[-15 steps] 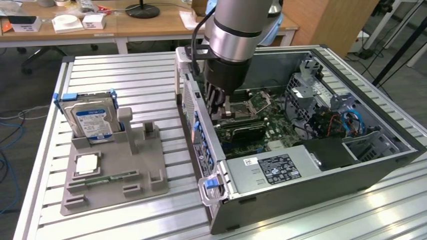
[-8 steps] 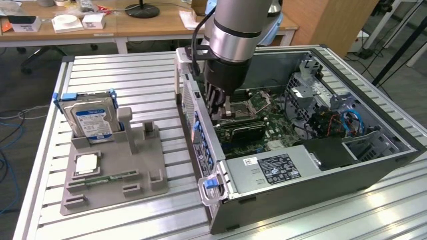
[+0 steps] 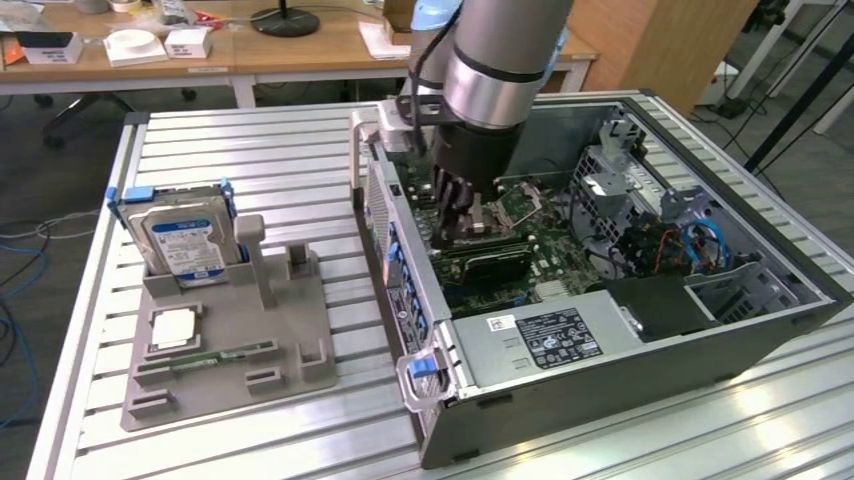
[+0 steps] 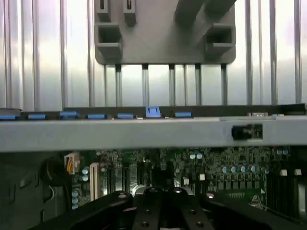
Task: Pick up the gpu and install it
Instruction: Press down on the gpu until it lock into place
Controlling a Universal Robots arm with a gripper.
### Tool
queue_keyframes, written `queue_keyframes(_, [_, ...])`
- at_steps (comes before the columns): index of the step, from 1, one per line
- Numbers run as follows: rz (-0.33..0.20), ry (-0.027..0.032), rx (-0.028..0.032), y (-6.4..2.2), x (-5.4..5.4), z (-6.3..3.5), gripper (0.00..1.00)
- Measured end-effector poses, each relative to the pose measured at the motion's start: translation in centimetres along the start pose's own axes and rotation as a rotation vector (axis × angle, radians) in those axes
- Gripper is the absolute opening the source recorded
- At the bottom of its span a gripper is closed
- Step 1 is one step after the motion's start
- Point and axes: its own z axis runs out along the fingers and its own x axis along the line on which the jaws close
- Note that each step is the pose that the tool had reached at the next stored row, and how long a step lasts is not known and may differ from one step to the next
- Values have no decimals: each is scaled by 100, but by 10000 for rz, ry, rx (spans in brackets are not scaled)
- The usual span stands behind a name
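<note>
My pincer (image 3: 461, 232) hangs inside the open computer case (image 3: 641, 400), pointing straight down at the motherboard (image 3: 534, 292), its fingers pressed together. To the right of the tips and nearer the camera in the exterior view is the gpu (image 3: 483, 264). It is a dark, thin card standing on edge on the motherboard. Its long axis runs from the case wall on the exterior view's left toward the middle of the motherboard on the exterior view's right. I judge that the card sits in or right at its slot. Whether my closed fingers are pinching its upper edge, only resting on it or clear of it, I cannot tell. The relation that matters is sideways: the card lies off to one side, and my fingers sit near its end by the case wall. In the wrist view, the dark pincer (image 4: 160, 213) looks across green circuitry to the grey case wall (image 4: 144, 134), with the grey parts tray (image 4: 165, 43) beyond it on the slatted table (image 4: 43, 57). In the exterior view, that tray (image 3: 227, 390) sits well apart from the case, on the exterior view's left. It carries a hard drive (image 3: 187, 245) standing upright and a memory stick (image 3: 214, 355) lying flat.
</note>
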Motion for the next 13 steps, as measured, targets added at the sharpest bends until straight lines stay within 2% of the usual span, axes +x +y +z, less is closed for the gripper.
queue_keyframes(5, [-5,-81,-8,-197,-10,-9,11])
queue_keyframes(6, [-5,-88,-27,-204,-10,-9,11])
queue_keyframes(13, [-4,-87,-28,-204,-10,-10,11])
